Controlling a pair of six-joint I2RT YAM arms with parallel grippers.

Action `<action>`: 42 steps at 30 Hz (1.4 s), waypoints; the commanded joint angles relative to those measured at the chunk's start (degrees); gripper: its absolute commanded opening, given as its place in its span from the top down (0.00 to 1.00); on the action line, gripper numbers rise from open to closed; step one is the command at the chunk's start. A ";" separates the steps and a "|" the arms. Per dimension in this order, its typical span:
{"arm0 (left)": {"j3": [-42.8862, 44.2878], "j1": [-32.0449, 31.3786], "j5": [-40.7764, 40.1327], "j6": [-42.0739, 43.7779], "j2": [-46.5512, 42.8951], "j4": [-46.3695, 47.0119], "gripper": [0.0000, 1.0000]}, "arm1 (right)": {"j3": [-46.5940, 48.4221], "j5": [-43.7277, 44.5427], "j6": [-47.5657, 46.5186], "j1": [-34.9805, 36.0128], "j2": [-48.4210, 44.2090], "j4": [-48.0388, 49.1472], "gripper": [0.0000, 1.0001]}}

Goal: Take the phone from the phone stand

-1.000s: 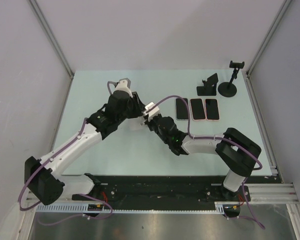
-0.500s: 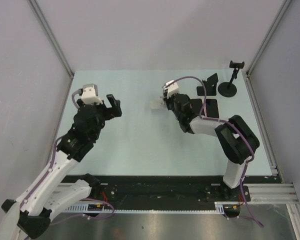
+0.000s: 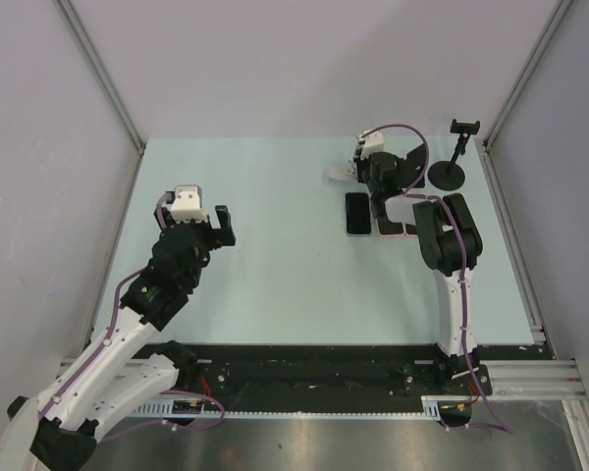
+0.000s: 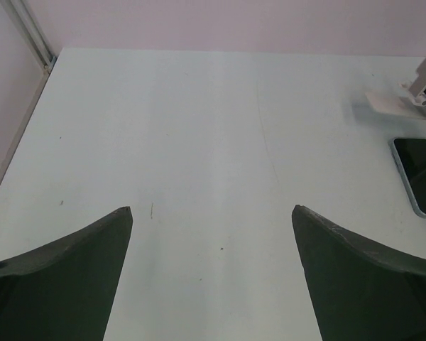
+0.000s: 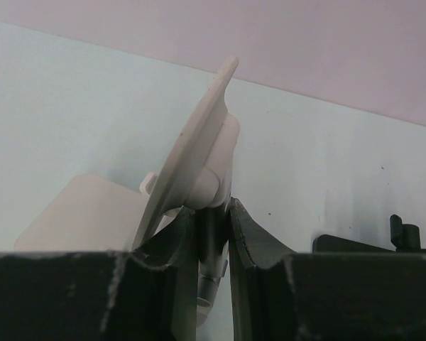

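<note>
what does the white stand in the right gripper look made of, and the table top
White stand: looks like moulded plastic, smooth matte off-white, a thin plate with rounded edges.
Table top: pale mint, flat, matte with a few small marks; possibly laminate or painted board, cannot tell which.

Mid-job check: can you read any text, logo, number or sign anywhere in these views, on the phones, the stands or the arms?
None can be read.
The phones lie with dark, blank screens.
The white phone stand held in the right pincer is plain.
The black clamp stand shows no marking.
If the arms carry labels, they are too small to tell in the top view.
</note>
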 commanded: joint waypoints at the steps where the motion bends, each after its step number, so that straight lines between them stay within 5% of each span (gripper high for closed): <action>1: -0.27 0.28 -0.39 2.45 -0.69 3.71 0.01 | 7.87 -1.45 -0.84 -0.77 2.89 -4.89 1.00; 10: -0.62 0.28 -0.22 2.71 -1.13 4.24 0.01 | 12.80 1.53 -6.12 -0.69 6.68 -10.89 0.99; 30: -1.33 0.28 -0.04 2.89 -3.76 4.59 0.01 | 9.72 -2.33 -6.74 -3.41 2.81 -20.38 0.57; 42: -1.59 0.28 0.31 2.80 -4.47 4.68 0.01 | 6.56 -3.47 -8.41 -5.17 -1.49 -21.88 0.47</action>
